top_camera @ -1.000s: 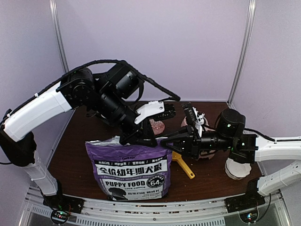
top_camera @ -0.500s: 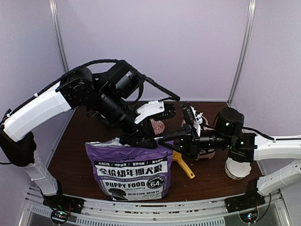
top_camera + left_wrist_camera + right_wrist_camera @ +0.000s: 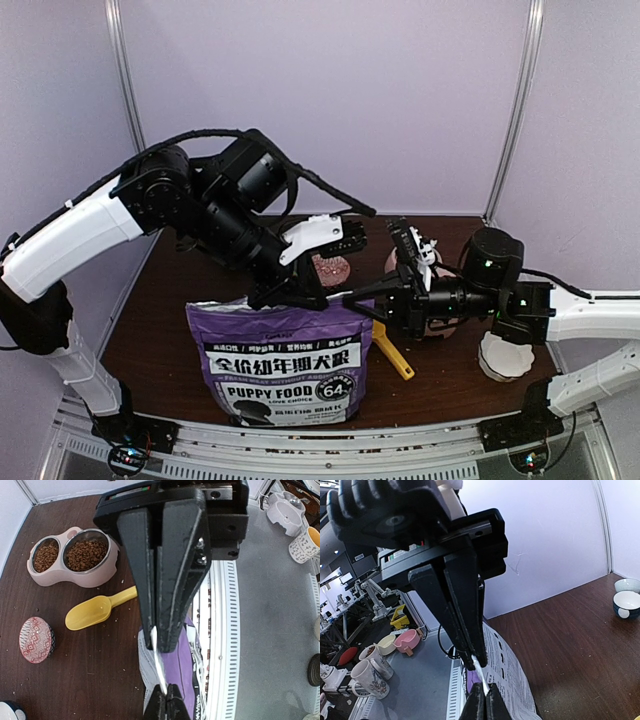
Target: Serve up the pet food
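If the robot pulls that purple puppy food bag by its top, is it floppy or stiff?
Probably floppy up top: the rim of the purple bag looks like thin film, pinched flat by the left gripper and right gripper. Likely heavyish, since it stands upright and plump. It might tip if tugged sideways.

Top external: fixed high behind arm bases, looks down and forward over whole table (image 3: 150,330) to back wall, mid distance.
Left wrist: looks steeply down at table, left gripper (image 3: 166,701) tips at bottom edge, right gripper (image 3: 159,640) looming head-on, very close.
Right wrist: looks sideways across table, left gripper filling frame, very close.
All three share purple bag (image 3: 280,365) top edge and both grippers.
Top external and left wrist share pink feeder (image 3: 50,578), yellow scoop (image 3: 90,614).
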